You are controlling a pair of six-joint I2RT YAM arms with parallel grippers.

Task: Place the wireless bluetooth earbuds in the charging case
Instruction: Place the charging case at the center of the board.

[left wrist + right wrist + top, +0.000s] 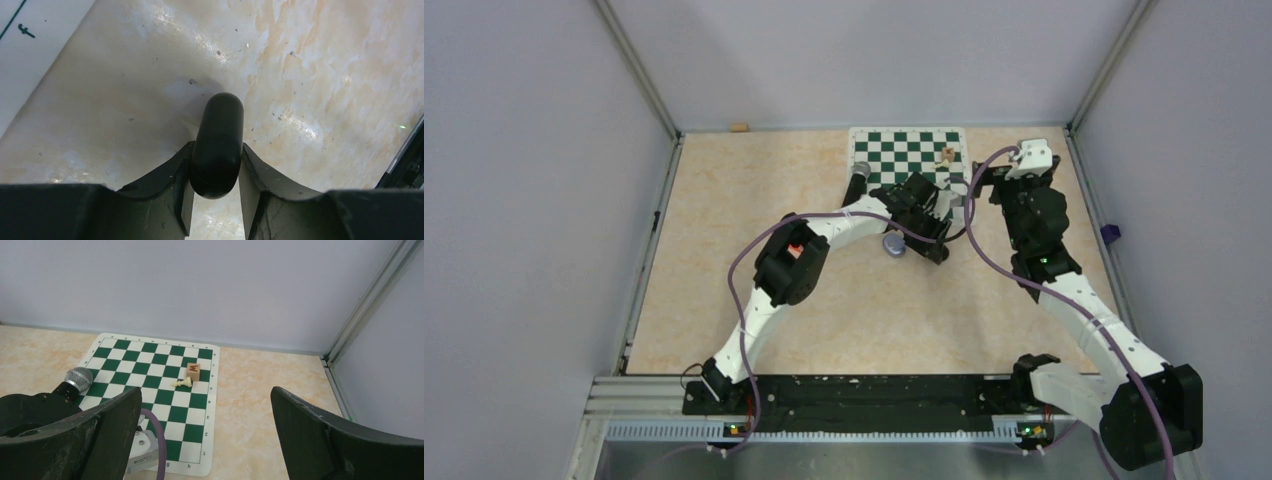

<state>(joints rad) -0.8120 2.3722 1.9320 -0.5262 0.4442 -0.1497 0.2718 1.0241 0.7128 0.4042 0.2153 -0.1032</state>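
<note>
Beyond the gripped charging case: chessboard [165,415], microphone [77,380], wooden block [193,373].

Left arm [754,335] and right arm [1092,318] showing white links, black joint housings. Purple cable [742,275] running along each. Orange light [796,250] glowing on left elbow, green light [1046,262] on right. Right fingers [100,427] showing scuffed matte black.
</note>
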